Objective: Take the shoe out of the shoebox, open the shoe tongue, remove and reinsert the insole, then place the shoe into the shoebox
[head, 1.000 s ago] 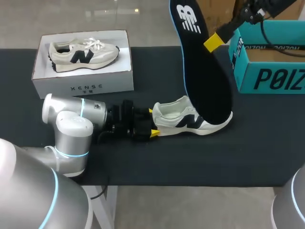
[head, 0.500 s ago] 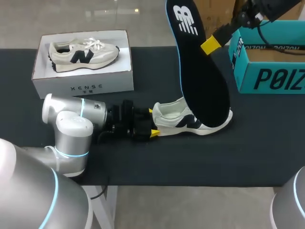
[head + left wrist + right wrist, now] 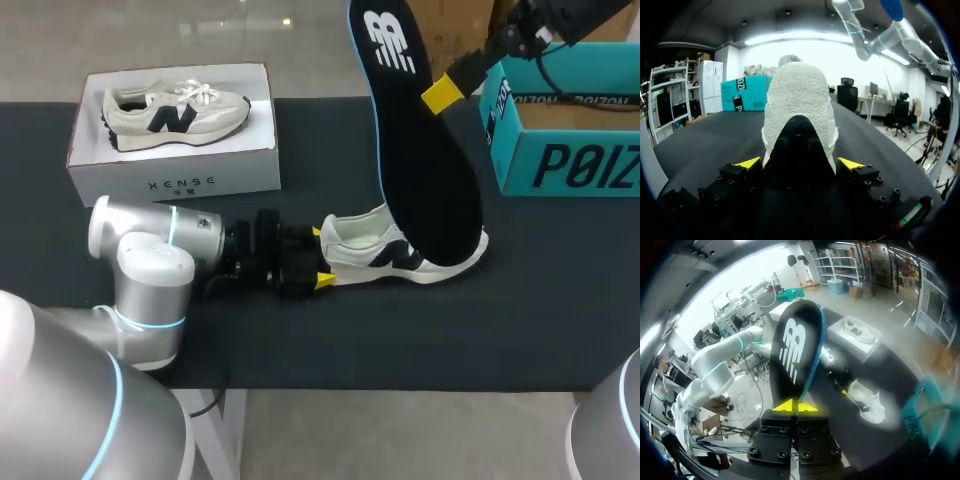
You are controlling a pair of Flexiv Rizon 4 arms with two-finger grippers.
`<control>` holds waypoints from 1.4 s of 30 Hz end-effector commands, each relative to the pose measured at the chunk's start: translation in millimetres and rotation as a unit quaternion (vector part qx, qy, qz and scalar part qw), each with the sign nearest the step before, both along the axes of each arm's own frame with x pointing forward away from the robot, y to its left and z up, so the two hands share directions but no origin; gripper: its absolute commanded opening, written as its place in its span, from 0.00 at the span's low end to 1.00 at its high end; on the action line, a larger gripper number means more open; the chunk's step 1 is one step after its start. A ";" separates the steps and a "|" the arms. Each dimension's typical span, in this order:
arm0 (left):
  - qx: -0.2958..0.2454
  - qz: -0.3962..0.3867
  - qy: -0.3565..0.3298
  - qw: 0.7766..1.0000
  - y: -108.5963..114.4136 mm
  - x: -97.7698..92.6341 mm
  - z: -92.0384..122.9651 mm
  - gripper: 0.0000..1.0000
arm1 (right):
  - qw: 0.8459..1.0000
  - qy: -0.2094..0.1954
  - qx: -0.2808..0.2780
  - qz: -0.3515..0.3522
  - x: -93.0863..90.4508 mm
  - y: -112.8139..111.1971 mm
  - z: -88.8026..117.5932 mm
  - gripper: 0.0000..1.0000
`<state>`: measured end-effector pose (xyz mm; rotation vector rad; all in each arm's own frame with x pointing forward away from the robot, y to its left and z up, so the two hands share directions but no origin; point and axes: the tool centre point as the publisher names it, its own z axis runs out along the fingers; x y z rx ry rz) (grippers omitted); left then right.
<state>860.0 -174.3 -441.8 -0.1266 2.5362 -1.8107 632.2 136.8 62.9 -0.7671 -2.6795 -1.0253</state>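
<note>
The left gripper [image 3: 321, 256] lies low on the table [image 3: 400, 330], its fingers pressed against both sides of the heel of the shoe [image 3: 400, 252]. The shoe stands upright between the white shoebox [image 3: 175, 175], which holds a second shoe [image 3: 175, 108], and a teal box [image 3: 565, 150]. The right gripper [image 3: 440, 92] is clamped on the edge of the black insole [image 3: 425, 170], holding it tilted in the air with its lower end over the shoe's front.
</note>
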 end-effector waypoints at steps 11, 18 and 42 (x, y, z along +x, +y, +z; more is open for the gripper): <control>0.089 -0.008 -0.025 0.996 2.0 3.9 19.9 1.00 | 1.000 0.001 -0.002 0.000 1.5 1.5 0.6 0.00; 0.120 -0.011 -0.022 0.992 16.5 1.2 19.1 1.00 | 1.000 0.001 -0.002 0.000 1.5 1.5 0.6 0.00; 0.402 -0.045 -0.105 0.909 52.4 -16.9 104.0 1.00 | 1.000 0.001 -0.002 0.000 1.5 1.5 0.6 0.00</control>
